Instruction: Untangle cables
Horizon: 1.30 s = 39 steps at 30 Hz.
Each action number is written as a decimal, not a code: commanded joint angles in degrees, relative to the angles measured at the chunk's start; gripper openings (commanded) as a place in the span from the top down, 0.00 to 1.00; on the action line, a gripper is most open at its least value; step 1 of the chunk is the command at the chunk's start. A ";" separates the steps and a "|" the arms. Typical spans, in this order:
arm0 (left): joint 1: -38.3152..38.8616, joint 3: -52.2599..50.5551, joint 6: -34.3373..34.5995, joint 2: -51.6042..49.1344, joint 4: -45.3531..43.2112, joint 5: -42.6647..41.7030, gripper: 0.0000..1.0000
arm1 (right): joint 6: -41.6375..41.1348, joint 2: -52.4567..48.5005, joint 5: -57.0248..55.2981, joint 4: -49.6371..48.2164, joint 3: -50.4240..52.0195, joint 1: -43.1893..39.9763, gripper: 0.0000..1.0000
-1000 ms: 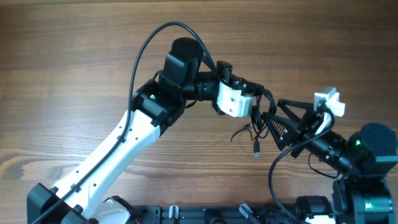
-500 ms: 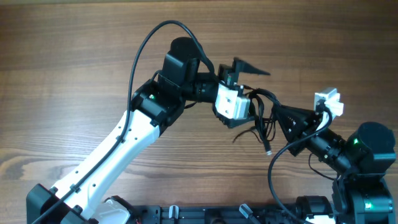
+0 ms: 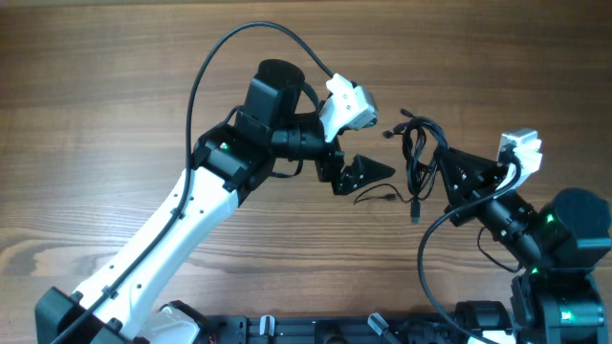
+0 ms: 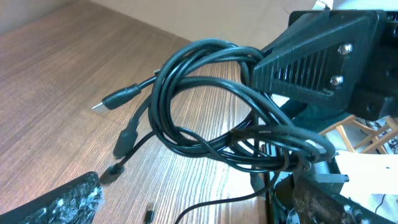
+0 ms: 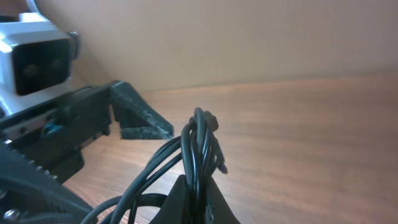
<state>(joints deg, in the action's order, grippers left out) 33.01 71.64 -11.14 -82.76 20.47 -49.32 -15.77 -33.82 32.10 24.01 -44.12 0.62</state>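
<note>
Right end effector (image 3: 448, 175) is seen from above to be shut tight on the cables (image 3: 418, 153). They are held up off the counter (image 3: 115, 96) as one bunch of loops just in front of its tips. One plug (image 3: 390, 131) is stuck out past the far side of the bunch, and another is hung down on the near side. Left end effector (image 3: 368, 174) is pointed at the bunch from the other side, near it but not touching. A thin cord (image 3: 378, 195) is hung in the air from the bunch just in front of the left end effector.

From the left wrist, the fingers (image 4: 62, 199) are seen far apart with nothing between them. The cables (image 4: 205, 99) are hung right ahead as big round loops wound through each other.

From the right wrist, the cables (image 5: 198, 149) are seen pinched in the closed tips and standing up from them.

The step in hand is judged to be the pulling apart of the bunch, and it looks only just begun. Next, one loop or plug should be picked out and gripped by the left end effector. It should then be drawn away slowly while the rest is held fast.
</note>
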 commanded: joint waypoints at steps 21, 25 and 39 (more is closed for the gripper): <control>-3.26 0.59 31.54 12.24 -10.71 -3.15 0.00 | -7.19 -0.09 14.32 -37.33 -1.31 0.17 0.96; -0.22 0.59 31.56 10.91 -16.52 -3.13 0.00 | -16.52 -0.11 14.32 -41.57 -1.31 0.17 0.96; 3.91 0.59 37.05 8.70 -28.61 -3.17 0.96 | -18.67 -1.18 17.70 -40.68 -1.29 0.17 0.96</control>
<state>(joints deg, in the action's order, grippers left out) 36.75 71.64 26.24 -73.91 -7.75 -51.94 -33.85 -33.91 48.62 -17.98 -44.29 0.60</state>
